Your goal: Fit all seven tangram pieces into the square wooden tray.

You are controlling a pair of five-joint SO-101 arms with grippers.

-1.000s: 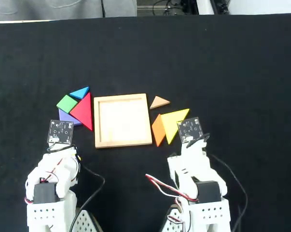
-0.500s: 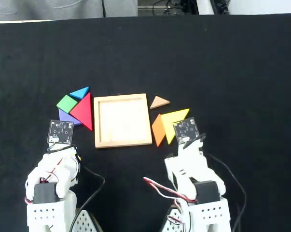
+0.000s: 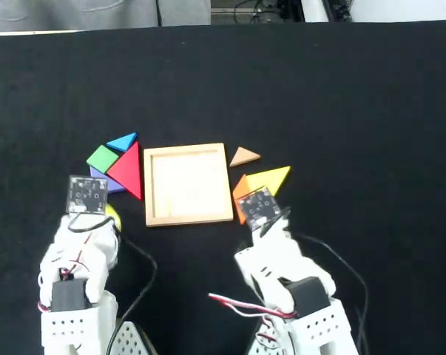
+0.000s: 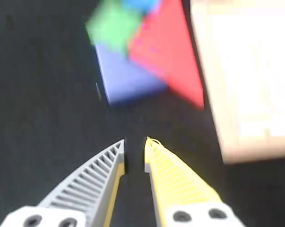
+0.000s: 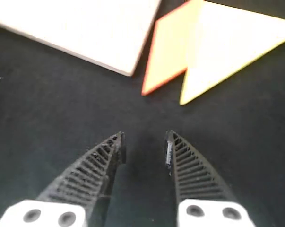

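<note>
Prep note: found right hand (image 5: 143, 137) partly open, left hand (image 4: 134, 141) barely open, both empty. Judged wider spread needed, right hand short of orange piece (image 5: 168, 52).

Soft, even light falls on the matte black table (image 3: 341, 96), which shows almost no shadows. In both wrist views the wooden tray (image 4: 246, 75) glares nearly white, and the yellow triangle (image 5: 227, 42) looks pale and washed out.

tray (image 3: 148, 185): pale bare wood, matt, smooth. red piece (image 3: 129, 171), yellow piece (image 3: 276, 177): even painted coat, smooth, low sheen. table (image 3: 341, 103): black cloth, matt. left gripper (image 4: 134, 142), right gripper (image 5: 143, 137): ribbed plastic, matt.
</note>
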